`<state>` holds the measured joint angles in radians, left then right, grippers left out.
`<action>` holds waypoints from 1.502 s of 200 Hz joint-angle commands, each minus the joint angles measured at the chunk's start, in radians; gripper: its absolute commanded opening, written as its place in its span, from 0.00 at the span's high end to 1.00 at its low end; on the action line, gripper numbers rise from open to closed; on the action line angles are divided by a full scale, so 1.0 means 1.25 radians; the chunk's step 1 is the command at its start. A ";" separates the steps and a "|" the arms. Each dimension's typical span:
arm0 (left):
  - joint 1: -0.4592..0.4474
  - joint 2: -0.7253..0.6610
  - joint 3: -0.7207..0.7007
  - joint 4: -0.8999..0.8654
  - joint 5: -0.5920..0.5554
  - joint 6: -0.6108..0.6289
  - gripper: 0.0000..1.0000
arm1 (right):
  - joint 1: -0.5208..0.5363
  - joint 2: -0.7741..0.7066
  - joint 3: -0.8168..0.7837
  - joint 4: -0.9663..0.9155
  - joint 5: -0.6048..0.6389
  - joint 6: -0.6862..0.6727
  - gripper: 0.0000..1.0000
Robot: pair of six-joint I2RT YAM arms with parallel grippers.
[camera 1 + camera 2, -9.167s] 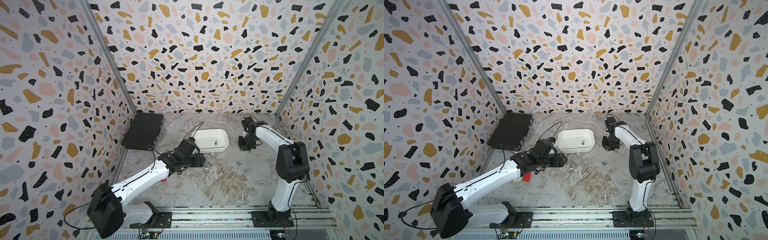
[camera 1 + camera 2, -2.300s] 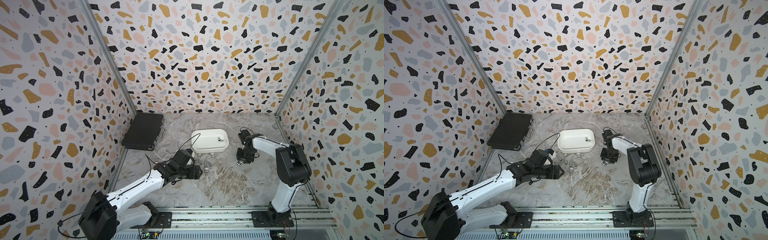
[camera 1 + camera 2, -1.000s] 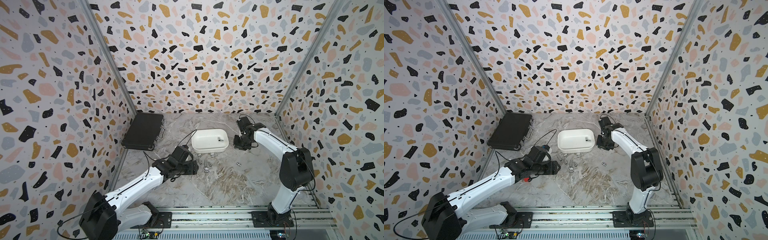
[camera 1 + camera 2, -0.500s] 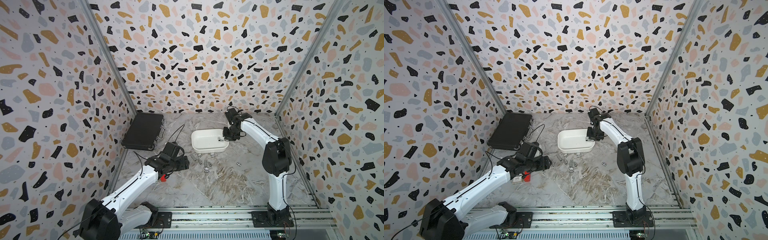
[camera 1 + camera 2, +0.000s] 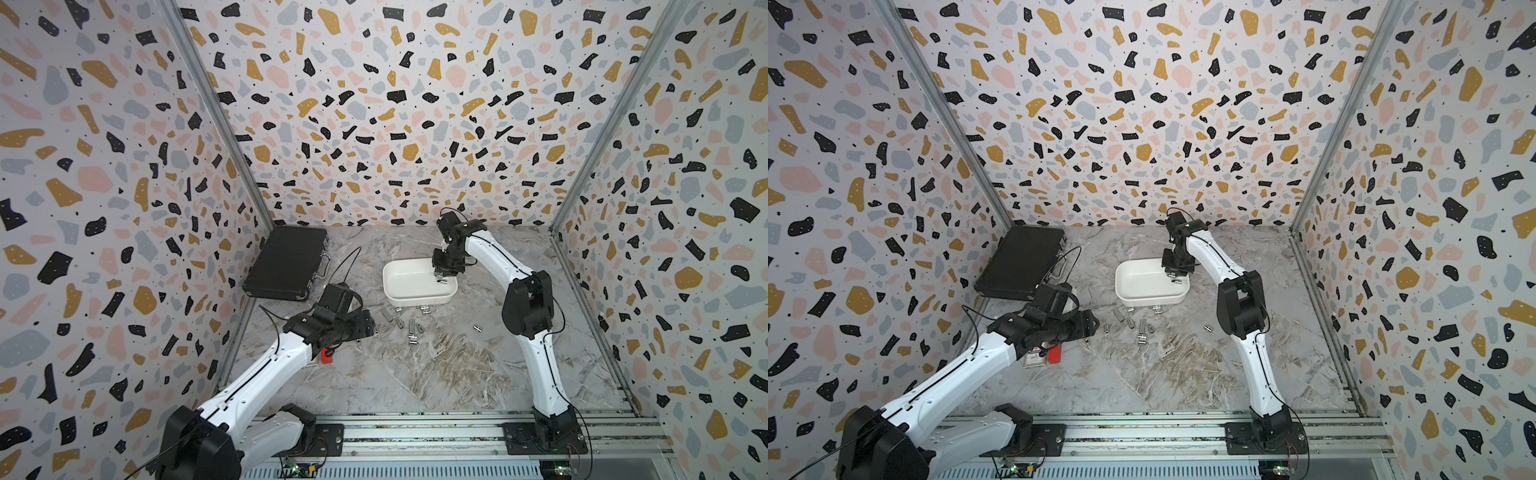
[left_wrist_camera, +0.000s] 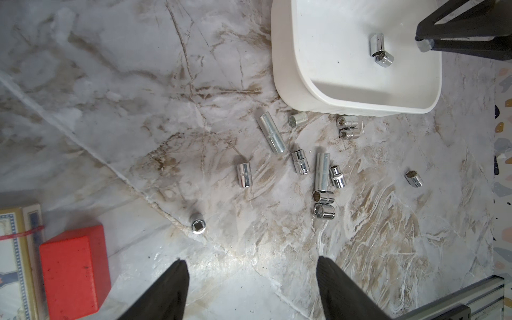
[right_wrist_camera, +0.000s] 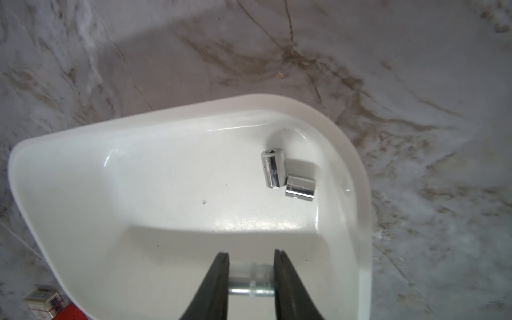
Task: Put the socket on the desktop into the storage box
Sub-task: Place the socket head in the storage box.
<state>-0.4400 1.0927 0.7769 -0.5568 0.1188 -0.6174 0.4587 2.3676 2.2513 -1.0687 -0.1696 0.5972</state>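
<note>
Presently right hand (image 7: 250,256) pinches a socket (image 7: 250,279) over the storage box (image 7: 166,180), right end, poised to drop it beside two others (image 7: 286,177); left hand (image 6: 250,261) gapes empty above loose sockets (image 6: 322,173) on bench (image 6: 110,110).

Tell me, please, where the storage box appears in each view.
In a top view: box mid-scene, right of the black case.
In a top view: box again right of that case.
Left wrist: box beyond the loose sockets, partly cropped.
Right wrist: box fills much of the frame.
Shared landmark: right gripper holding a socket over the box.
</note>
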 commanded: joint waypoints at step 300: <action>-0.024 -0.029 -0.060 0.035 0.133 -0.015 0.25 | 0.018 -0.391 -0.414 0.086 -0.006 -0.078 0.48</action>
<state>-0.4477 1.0695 0.7216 -0.5488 0.2565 -0.6224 0.4782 1.9629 1.8179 -0.9798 -0.1936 0.5156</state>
